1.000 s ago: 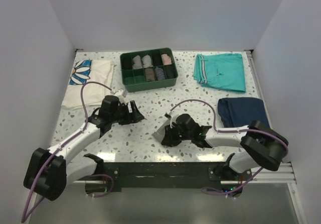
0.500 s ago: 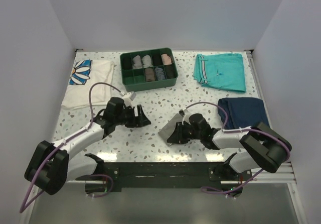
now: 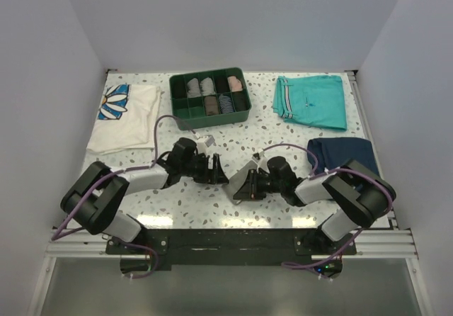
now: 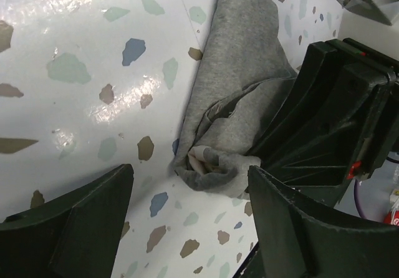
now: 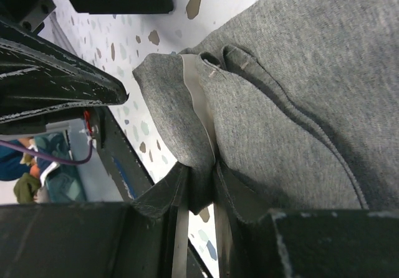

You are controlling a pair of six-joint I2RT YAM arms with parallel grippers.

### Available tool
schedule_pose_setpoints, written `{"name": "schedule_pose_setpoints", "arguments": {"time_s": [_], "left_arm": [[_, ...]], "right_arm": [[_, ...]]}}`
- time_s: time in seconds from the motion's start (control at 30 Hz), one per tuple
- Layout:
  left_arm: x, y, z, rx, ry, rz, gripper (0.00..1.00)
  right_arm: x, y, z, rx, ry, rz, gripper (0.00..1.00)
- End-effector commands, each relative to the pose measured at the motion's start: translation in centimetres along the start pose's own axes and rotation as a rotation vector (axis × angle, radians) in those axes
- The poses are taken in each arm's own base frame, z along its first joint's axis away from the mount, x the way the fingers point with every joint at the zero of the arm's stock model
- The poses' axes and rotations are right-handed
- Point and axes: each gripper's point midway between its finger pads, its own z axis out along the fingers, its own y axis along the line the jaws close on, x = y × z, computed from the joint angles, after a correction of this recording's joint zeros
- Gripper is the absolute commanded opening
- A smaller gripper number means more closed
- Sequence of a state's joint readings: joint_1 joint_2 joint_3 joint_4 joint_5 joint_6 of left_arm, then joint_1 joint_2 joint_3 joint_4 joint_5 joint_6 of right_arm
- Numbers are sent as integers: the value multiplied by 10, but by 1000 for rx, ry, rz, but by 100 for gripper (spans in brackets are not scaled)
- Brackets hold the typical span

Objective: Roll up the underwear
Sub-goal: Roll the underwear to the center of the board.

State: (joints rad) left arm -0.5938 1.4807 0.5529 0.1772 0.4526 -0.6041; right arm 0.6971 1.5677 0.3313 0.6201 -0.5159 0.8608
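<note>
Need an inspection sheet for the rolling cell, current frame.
Surface: glossy white speckled tabletop, nothing spilled seen.
Job's things: small grey cloth underwear, partly rolled, lying between both grippers.
Clutter: green compartment tray of rolled items; white daisy-print shirt; teal shorts; navy folded garment.
Grippers: left gripper open, facing the rolled end; right gripper pinching the cloth's edge.
Cables: left purple cable and right purple cable loop off the cloth.
Surroundings: plain white walls; a bin of coloured clothes beyond the table.

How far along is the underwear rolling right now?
Early on, I'd say. Done: one end of the underwear is bunched into a loose partial curl. In hand: the right gripper pinches its edge, and the left gripper is open at the curled end. Left: most of the cloth lies unrolled.
</note>
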Motion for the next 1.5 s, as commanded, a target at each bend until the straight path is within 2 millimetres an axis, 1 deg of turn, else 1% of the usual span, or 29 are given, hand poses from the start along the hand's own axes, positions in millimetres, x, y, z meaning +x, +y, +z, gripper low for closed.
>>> {"name": "schedule_pose_setpoints", "arguments": {"time_s": [0.0,0.1,0.17,0.2,0.23,0.47,0.6,0.63,0.7,0.8,0.9,0.93,1.0,1.03,1.1,1.13,1.17,1.2,1.23,1.27,1.3,1.33,1.37,1.4,1.43,1.47], "left_arm": [[-23,-22,11,116,-56,93,79],[-20,-18,19,127,-41,88,78],[-11,-13,23,126,-14,72,76],[-10,-14,24,139,-15,74,76],[-5,-11,24,139,-5,62,75],[3,-16,15,170,-9,74,75],[12,-12,14,173,7,68,75],[19,-9,14,167,20,54,74],[24,-7,14,172,24,48,72],[26,-6,15,177,23,41,64],[25,-6,17,178,18,34,51],[26,-4,18,174,22,31,44],[24,-5,19,179,17,25,39],[24,-5,20,181,18,22,33],[19,-8,22,188,11,23,27],[18,-8,23,186,13,23,18],[19,-7,23,178,21,17,14],[14,-9,24,175,11,22,11],[12,-10,24,173,9,23,5],[13,-9,23,163,13,16,3],[8,-8,24,147,3,16,0],[6,-10,23,142,-1,17,0],[9,-9,22,128,11,11,0],[5,-7,22,107,2,12,0],[2,-9,21,102,-5,19,0],[4,-8,19,88,4,15,0]], "right_arm": [[25,-42,-1,137,74,74,14],[24,-43,-1,141,79,71,14],[24,-44,-1,146,81,69,14],[25,-46,-2,153,88,67,14],[26,-48,-2,160,89,71,14],[27,-57,-7,219,78,90,13],[27,-62,-10,252,71,100,13],[28,-63,-11,254,71,99,13],[28,-63,-11,261,70,102,13],[29,-65,-12,266,69,103,13],[30,-65,-13,266,74,104,13],[30,-65,-13,268,73,103,13],[29,-64,-13,267,76,97,13],[29,-64,-13,269,79,94,13],[29,-62,-13,260,88,78,14],[29,-61,-13,262,97,74,15],[31,-62,-15,267,111,62,16],[26,-58,-15,263,103,46,21],[26,-56,-15,266,107,31,27],[31,-59,-20,295,130,17,33],[16,-49,-21,299,88,-26,44],[16,-42,-22,309,92,-68,48],[22,-46,-31,367,121,-107,53],[4,-38,-34,410,69,-160,59],[-1,-24,-40,415,49,-248,62],[2,-25,-51,471,69,-273,63]]}}
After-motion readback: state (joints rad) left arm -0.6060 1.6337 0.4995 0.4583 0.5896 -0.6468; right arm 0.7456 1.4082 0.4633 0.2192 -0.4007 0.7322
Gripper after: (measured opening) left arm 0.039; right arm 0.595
